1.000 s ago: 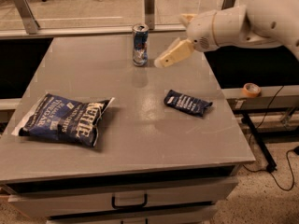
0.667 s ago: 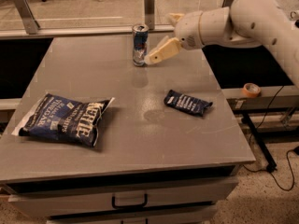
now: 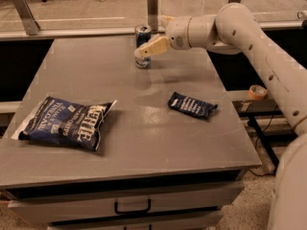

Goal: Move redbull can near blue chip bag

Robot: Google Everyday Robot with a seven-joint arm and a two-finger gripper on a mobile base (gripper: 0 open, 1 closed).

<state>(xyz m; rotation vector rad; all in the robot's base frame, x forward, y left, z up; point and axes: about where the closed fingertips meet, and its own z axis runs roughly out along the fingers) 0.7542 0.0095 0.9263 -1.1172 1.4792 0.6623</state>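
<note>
The redbull can, blue and silver with a silver top, stands upright at the far edge of the grey table. My gripper has reached the can from the right. One beige finger crosses in front of the can's lower half, and the jaws are open with the can between or just beside them; contact is unclear. The blue chip bag, large and puffy with white lettering, lies at the front left of the table, far from the can.
A small flat dark blue packet lies right of the table's centre. A metal post and a rail stand just behind the can. A roll of tape sits off the table to the right.
My arm has swung left and the gripper has closed in on the can; one finger now overlaps the can's front. The can, the bag and the packet have not moved.
</note>
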